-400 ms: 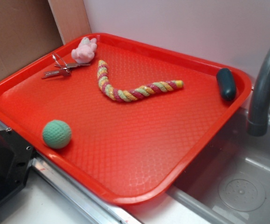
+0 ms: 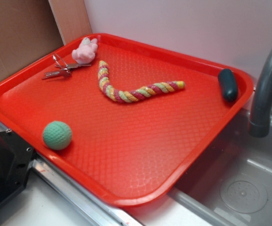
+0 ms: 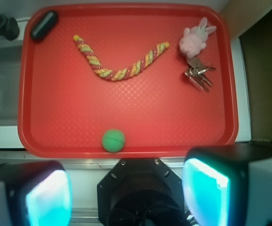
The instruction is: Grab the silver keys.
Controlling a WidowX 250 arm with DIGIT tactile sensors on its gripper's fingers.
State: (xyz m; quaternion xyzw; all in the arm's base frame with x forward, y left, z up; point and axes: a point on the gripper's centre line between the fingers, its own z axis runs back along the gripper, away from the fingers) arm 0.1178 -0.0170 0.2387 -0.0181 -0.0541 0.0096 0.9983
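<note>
Nothing moved since the earlier frame. Tray [image 2: 13, 101] carries everything. Gripper [image 3: 126, 193] hangs spread open and empty off the tray's ball-side edge. Keys [image 3: 199, 76] lie near the far right corner, just beside the plush [image 3: 195, 40], long axis diagonal.

no readable text, labels, brands, numbers or signs in either view. the red tray [image 2: 13, 89], across most of the exterior frame, bears only an embossed diamond pattern, no lettering.
</note>
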